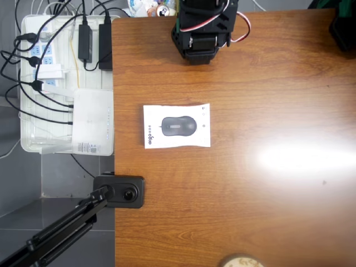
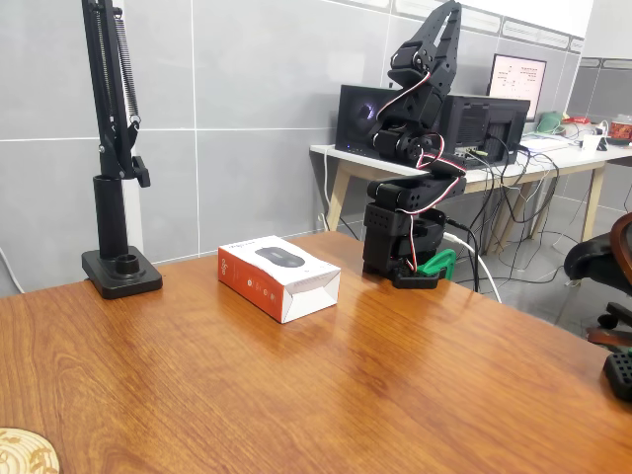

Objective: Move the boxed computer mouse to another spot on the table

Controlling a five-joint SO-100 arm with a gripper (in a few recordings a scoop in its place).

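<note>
The boxed computer mouse (image 1: 177, 126) lies flat mid-frame on the table (image 1: 267, 211); the folded arm (image 2: 415, 148) stands apart (pincer state unclear).

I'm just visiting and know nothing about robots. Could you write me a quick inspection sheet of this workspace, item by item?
Surface: brown wood-grain table, glossy, with a bright glare patch in the overhead view.
Job's things: boxed computer mouse lies flat on the table, untouched; its orange-red side shows in the fixed view.
Clutter: black clamp base of a camera stand at the table edge; a round light wooden disc at the near edge.
Grippers: the arm is folded up on its base, away from the box; whether the jaws are open cannot be told.
Cables: red and white wires run along the arm.
Surroundings: white tray of power strips and cables beside the table; a desk with monitors behind.
</note>
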